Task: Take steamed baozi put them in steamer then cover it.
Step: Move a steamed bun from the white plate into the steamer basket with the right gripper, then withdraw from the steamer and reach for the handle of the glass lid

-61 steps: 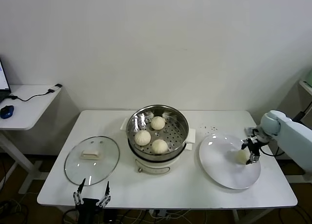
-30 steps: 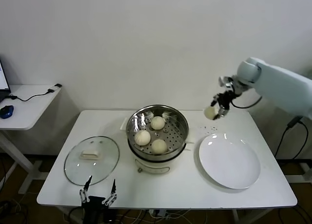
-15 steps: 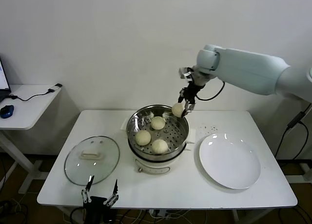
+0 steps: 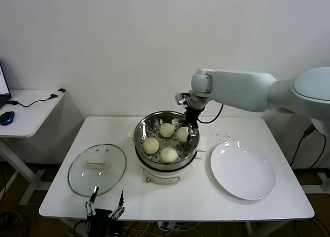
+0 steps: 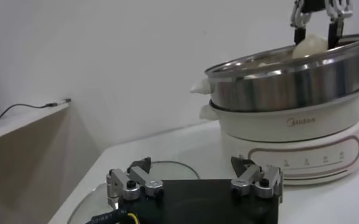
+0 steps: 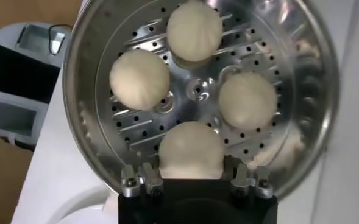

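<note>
Right tool (image 4: pixel 187 133) clamped on the fourth baozi (image 6: pixel 191 150), low inside the steamer (image 4: pixel 154 121) by its right wall (three buns already seated). Risk: dough sticking to fingers on release. Left tool (image 4: pixel 104 208) wide open, empty, at the desk edge near the cover (image 4: pixel 97 169)

I saw the steamer (image 4: pixel 166 139) mid-table, four baozi (image 6: pixel 193 30) in it, cover (image 4: pixel 97 169) to its left, plate (image 4: pixel 242 170) to its right.

Plain white room with two white tables

A bare white wall (image 4: pixel 154 46) is running behind the main table (image 4: pixel 175 201), while a side desk (image 4: pixel 28 110) is standing to its left, carrying a blue mouse (image 4: pixel 6 117) and a cable (image 4: pixel 36 101)
</note>
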Controlling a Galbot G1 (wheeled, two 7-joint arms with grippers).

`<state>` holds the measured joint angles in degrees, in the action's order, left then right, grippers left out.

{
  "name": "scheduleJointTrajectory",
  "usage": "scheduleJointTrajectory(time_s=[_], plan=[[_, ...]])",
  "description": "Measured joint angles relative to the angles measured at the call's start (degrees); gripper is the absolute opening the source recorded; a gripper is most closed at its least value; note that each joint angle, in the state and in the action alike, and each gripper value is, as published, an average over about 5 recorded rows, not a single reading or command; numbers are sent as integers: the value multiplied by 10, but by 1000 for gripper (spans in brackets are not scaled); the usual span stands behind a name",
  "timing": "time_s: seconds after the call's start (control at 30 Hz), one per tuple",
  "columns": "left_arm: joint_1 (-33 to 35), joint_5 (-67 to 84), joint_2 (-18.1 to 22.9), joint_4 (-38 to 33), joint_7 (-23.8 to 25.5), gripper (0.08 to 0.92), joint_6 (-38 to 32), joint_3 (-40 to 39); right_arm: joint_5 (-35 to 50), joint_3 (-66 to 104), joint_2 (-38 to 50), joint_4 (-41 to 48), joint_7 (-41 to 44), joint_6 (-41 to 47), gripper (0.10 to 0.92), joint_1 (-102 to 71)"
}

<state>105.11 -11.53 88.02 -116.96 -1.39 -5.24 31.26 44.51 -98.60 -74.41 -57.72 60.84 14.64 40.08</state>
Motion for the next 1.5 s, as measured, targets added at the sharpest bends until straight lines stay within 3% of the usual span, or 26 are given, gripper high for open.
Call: scheduleJointTrajectory(time_s=[0.33,0.6,0.9,1.2,1.5], plan=[[-2,1,0,6,0,823,0,0,-11,0,-12,17,-10,-1,697,-28],[-3,0,0,7,0,823,0,-3,-14,8,-8,18,-16,-2,818,-34],[-5,-3,0,6,0,823,1,-6,0,18,14,4,-6,-10,823,-13],[-9,-15,-3,-3,0,823,3,-12,32,41,75,-34,-21,-55,823,25],[-20,-28,-3,-16,-2,823,10,-9,76,110,188,-94,-124,-145,823,9]])
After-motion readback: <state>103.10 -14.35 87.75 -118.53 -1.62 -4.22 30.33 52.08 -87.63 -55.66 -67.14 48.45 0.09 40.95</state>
